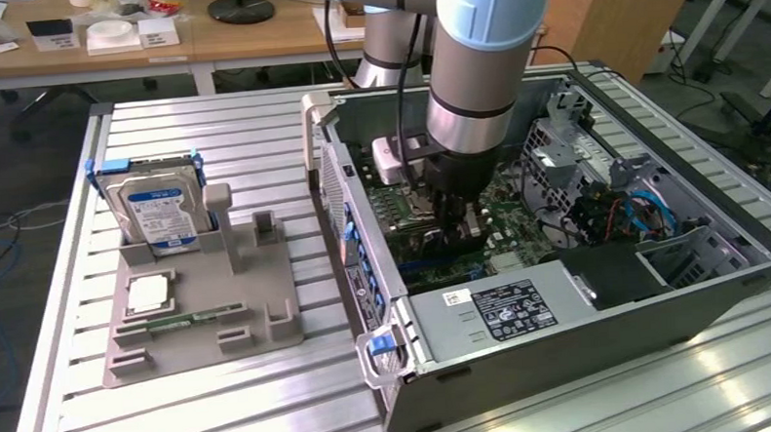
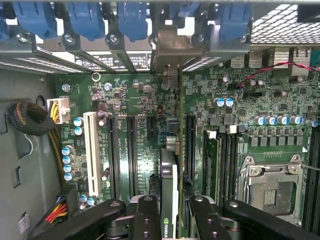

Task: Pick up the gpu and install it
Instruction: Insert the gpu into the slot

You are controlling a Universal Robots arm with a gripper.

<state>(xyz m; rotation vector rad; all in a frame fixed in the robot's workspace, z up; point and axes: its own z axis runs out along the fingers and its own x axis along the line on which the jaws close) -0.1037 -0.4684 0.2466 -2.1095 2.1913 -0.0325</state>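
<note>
Down inside the open case (image 1: 701,290), the gripper (image 2: 169,220) is holding the gpu (image 2: 169,180) edge-on, its two black fingers (image 2: 146,220) closed partway and pinching the card's flat faces from either side. The card is hanging just above the motherboard (image 2: 135,100), running along one of the long black slots (image 2: 190,145), with its metal bracket end (image 2: 170,50) pointing toward the row of blue clips at the case's rear wall, at twelve o'clock from the fingers.

I'd judge the card to be light and stiff, but delicate: bare circuitry, thin fins, a fragile contact edge. Its flat sides are giving the pads good purchase, and a grip near mid-length, as now, should be keeping it from tilting. Across on the tray (image 1: 195,322), at nine o'clock from the case, the hard drive (image 1: 158,211) is standing upright.
</note>
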